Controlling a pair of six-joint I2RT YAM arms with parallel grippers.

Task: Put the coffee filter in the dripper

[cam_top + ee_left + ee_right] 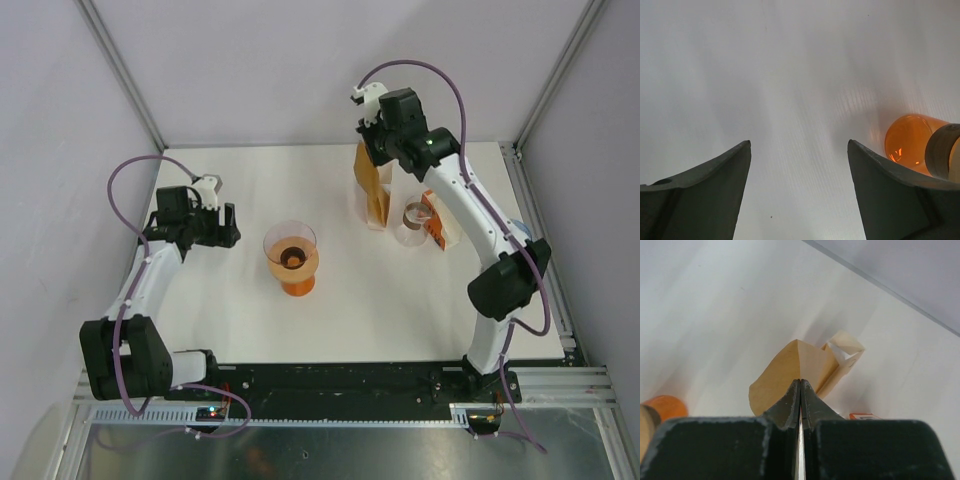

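The orange transparent dripper (291,258) stands in the middle of the white table; it also shows in the left wrist view (910,141) and at the left edge of the right wrist view (666,407). My right gripper (371,150) (800,381) is shut on a brown paper coffee filter (782,374) (365,172) and holds it above the open filter packet (844,354) (377,208). My left gripper (233,225) (799,145) is open and empty, just left of the dripper, with bare table between its fingers.
A clear glass vessel (411,224) and a small orange box (436,228) (865,416) sit right of the filter packet, under my right arm. Grey walls with metal frame posts close in the table on three sides.
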